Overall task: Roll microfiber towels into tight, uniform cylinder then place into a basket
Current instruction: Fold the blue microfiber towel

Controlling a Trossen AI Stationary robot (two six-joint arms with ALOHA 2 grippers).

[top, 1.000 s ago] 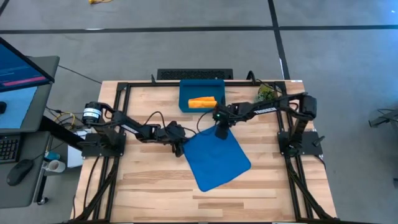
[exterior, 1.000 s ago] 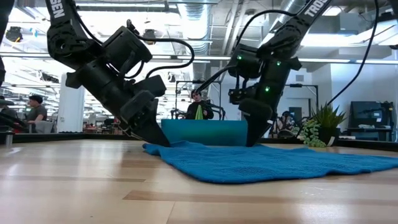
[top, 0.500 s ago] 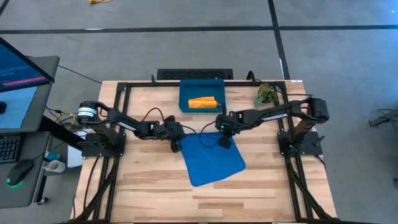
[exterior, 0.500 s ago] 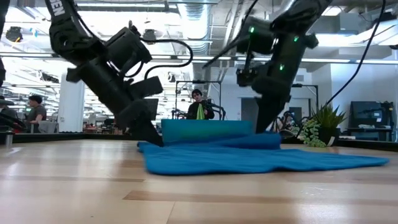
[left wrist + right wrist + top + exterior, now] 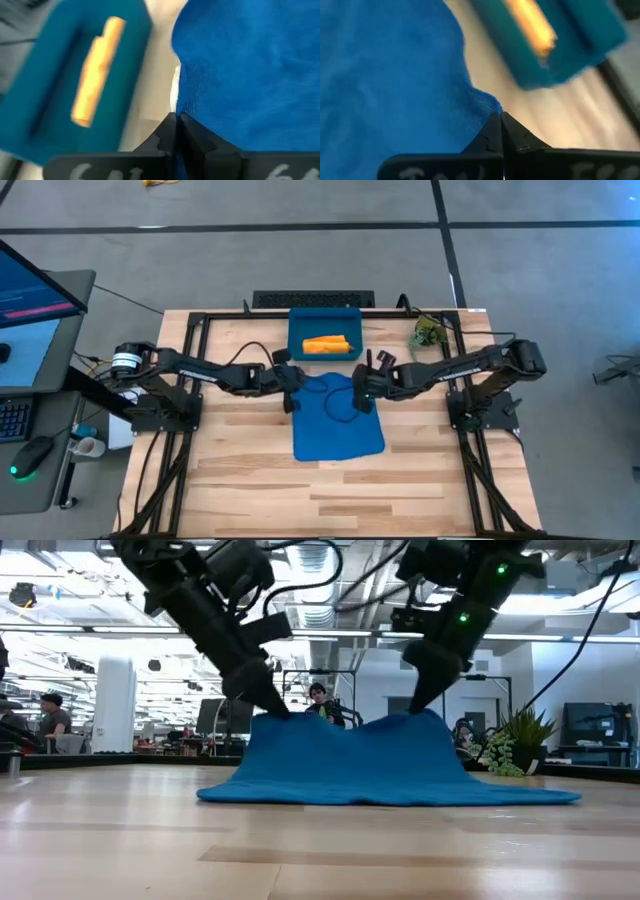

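The bright blue towel lies at the table's middle with its far edge raised like a tent. Its near part rests on the table. My left gripper is shut on the towel's far left corner. My right gripper is shut on its far right corner. The orange-yellow towel lies rolled up inside the dark-blue basket at the far middle. The roll also shows in the left wrist view and the right wrist view. My left gripper pinches the towel's far left corner between its two fingertips, slanting down from the left. The corner is lifted; the cloth slopes down from it onto the table. My right gripper pinches the towel's far right corner between its two fingertips, slanting down from the right. The corner is lifted; the edge between the two grippers sags a little.
A small green plant stands at the far right. Black frame rails run along the table's left and right sides. Bare wood lies near the towel toward the table's near edge.
Both grippers have risen with the towel's far corners, my left gripper also moving toward the far side. The far edge is lifted off the table while the near part stays down. The towel has turned from a slanted lie to square with the table and slid toward the far left.
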